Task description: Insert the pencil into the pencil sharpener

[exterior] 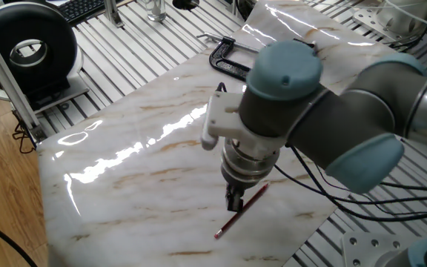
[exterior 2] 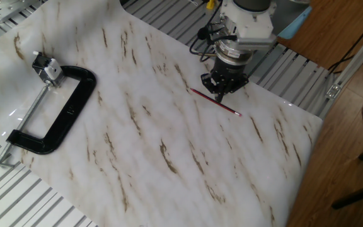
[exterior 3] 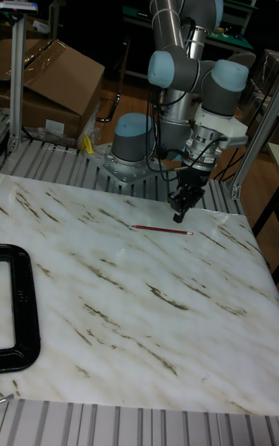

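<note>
The dark red pencil [exterior 2: 230,110] lies flat on the marble board [exterior 2: 162,164] near its far right corner, its pale end pointing at the board's edge. My gripper [exterior 2: 221,96] hangs point-down just over the pencil's middle, fingers nearly shut and seen edge-on, holding nothing. In the one fixed view the gripper [exterior: 233,206] stands beside the pencil [exterior: 227,225]. The tall view shows the gripper [exterior 3: 180,216] slightly above the pencil [exterior 3: 151,228]. A small silvery block, apparently the pencil sharpener [exterior 2: 48,68], sits in the jaw of a black C-clamp [exterior 2: 74,107] at the board's far left.
The board rests on a grooved aluminium table [exterior 2: 24,195]. The arm's black cables [exterior: 325,185] trail over the board's edge. A round black device [exterior: 28,48] stands off the board, and a cardboard box [exterior 3: 54,74] sits behind the table.
</note>
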